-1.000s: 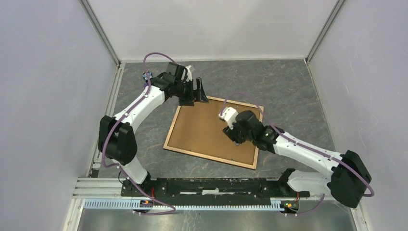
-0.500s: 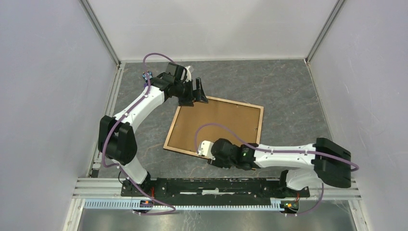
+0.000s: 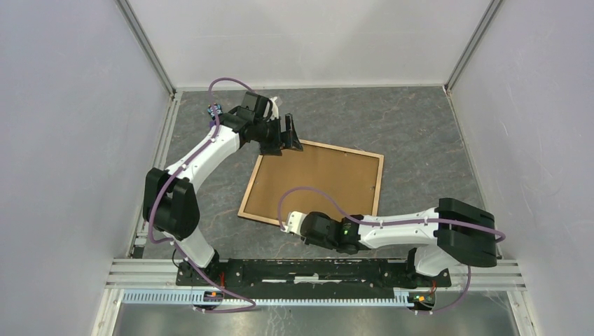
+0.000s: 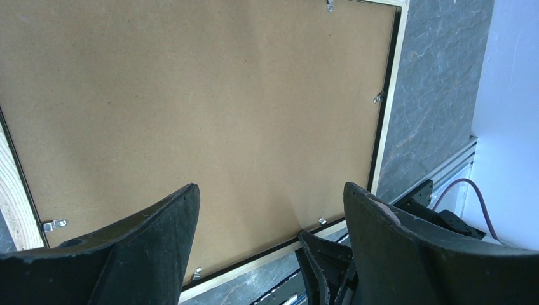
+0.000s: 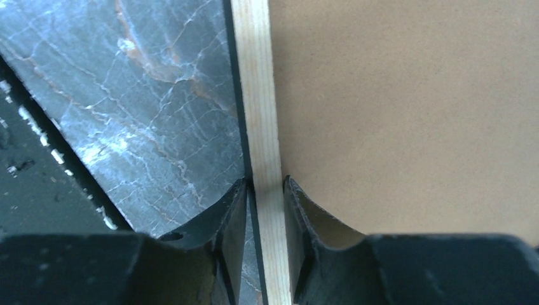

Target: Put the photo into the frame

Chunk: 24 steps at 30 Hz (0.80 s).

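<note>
The frame (image 3: 379, 187) lies face down on the grey table, its light wood rails up. A brown backing board (image 3: 315, 178) fills it. The photo is not in view. My left gripper (image 3: 291, 133) hangs open and empty over the frame's far left corner; in the left wrist view its jaws (image 4: 270, 190) stand wide apart above the board (image 4: 191, 95). My right gripper (image 3: 308, 228) is at the frame's near rail. In the right wrist view its jaws (image 5: 264, 184) pinch the wood rail (image 5: 257, 95), one finger outside it and one over the board.
Small metal clips (image 4: 54, 224) sit along the inside of the rails. The black rail that carries the arm bases (image 3: 315, 269) runs close in front of the frame's near edge. White walls stand on three sides of the table.
My right arm has swung from over the board's right part down to the frame's near rail, and its jaws now sit on the rail. The left arm has not moved.
</note>
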Tool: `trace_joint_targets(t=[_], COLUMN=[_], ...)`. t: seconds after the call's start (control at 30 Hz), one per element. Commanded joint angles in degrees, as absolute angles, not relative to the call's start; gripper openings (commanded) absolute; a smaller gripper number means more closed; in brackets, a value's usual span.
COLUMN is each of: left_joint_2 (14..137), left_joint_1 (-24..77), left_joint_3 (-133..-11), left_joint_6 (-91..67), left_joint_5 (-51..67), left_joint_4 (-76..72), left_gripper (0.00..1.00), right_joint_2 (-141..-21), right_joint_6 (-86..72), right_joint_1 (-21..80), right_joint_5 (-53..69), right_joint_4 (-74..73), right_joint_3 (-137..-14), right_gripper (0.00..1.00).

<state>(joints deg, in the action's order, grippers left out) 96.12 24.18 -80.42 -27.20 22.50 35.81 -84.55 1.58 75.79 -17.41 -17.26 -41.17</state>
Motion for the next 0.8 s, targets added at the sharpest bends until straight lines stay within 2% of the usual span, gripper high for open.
trace_joint_targets(t=[0.0,0.1,0.3,0.47,0.6,0.77], left_joint_2=[95.5,94.9,92.4,91.0,86.1,74.1], left_joint_1=[24.4,24.4,24.3,24.3,24.3,24.3], left_joint_3=[-80.1,-80.0,-79.5,-80.9,-79.6,-63.8], left_joint_6=[-28.4,-28.2,-26.7,-26.6,-31.8,-43.4], left_joint_5=[21.1,20.0,12.6,6.4,7.4,10.6], left_joint_4=[34.1,34.0,33.6,36.3,36.3,27.2], left_gripper=[0.89,0.89,0.93,0.95,0.98,0.99], right_joint_2=[-85.4,-84.7,-80.2,-77.6,-76.1,-74.0], right_joint_6=[-1.9,-3.3,-7.0,-9.1,-10.0,-10.7], right_joint_1=[76.4,76.5,76.5,76.5,76.3,73.9], right_joint_5=[-21.6,-23.7,-26.6,-28.9,-33.7,-34.8], right_joint_4=[-13.3,-11.4,-3.8,1.1,2.8,4.4], right_joint_3=[-40.1,-38.8,-33.9,-32.9,-32.2,-32.1], right_gripper=[0.3,0.23,0.0,0.0,0.0,0.0])
